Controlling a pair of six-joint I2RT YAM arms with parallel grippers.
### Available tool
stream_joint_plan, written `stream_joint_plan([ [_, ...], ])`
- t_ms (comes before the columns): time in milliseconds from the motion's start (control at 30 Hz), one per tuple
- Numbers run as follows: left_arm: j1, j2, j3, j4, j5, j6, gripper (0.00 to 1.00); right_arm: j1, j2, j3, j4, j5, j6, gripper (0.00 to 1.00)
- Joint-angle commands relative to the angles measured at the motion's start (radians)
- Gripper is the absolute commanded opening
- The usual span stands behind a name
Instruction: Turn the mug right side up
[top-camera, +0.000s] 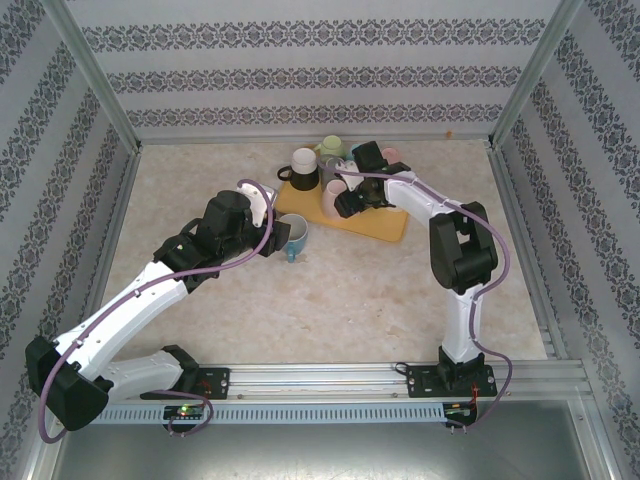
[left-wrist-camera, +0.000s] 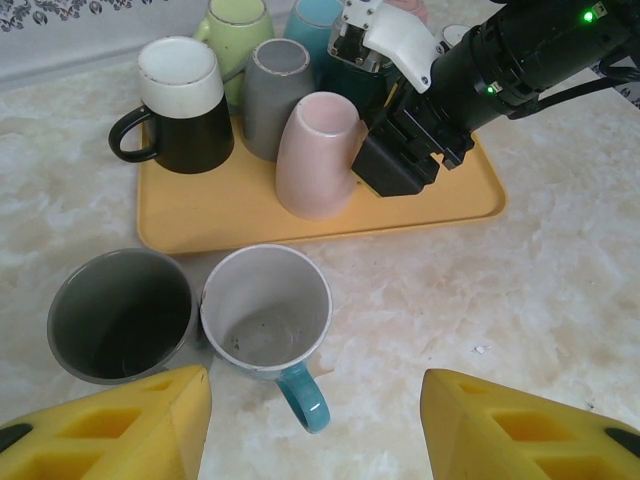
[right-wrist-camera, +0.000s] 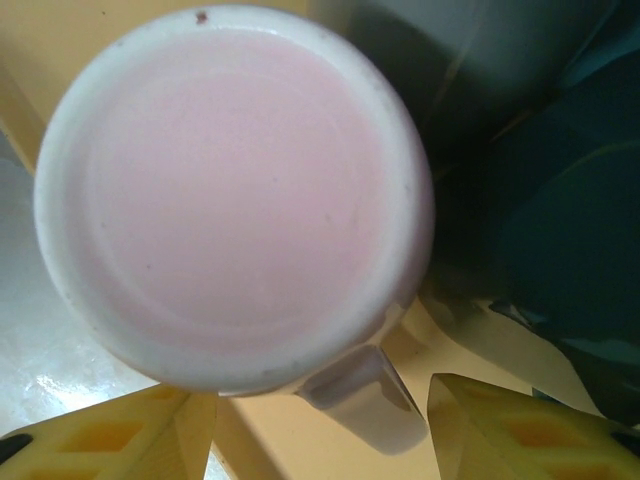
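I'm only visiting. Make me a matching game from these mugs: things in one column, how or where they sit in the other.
1 pink mug
2 black-and-white mug
3 teal-handled mug
4 tray

A upright on the table
B yellow
C upside down, handle at the right tool
D upside down at the tray's left end

Pairs: 1-C, 2-D, 3-A, 4-B

**Robot test cell, dressed like a room**

Silver aluminium frame posts (top-camera: 97, 80) rise at 10 and 2 o'clock, holding floral-striped wallpaper panels (top-camera: 320, 75) around a beige marble-look tabletop (top-camera: 330, 300). A slotted metal mounting rail (top-camera: 320, 378) crosses 6 o'clock: a lab rig, dressed homelike.
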Motion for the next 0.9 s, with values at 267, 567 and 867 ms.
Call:
stream_joint_plan([
  [267, 0.014, -0.005, -0.008, 0.037, 0.008, 0.009, 0.58, 0.023, 0.002, 0.009, -0.027, -0.033, -0.03, 0.35],
  [567, 0.015, -0.009, -0.011, 0.042, 0.007, 0.008, 0.57, 0.025, 0.018, 0.039, -0.045, -0.03, -0.037, 0.22],
  [867, 0.014, -0.01, -0.016, 0.047, 0.008, 0.007, 0.57, 0.023, 0.083, 0.113, -0.111, -0.041, -0.048, 0.28],
])
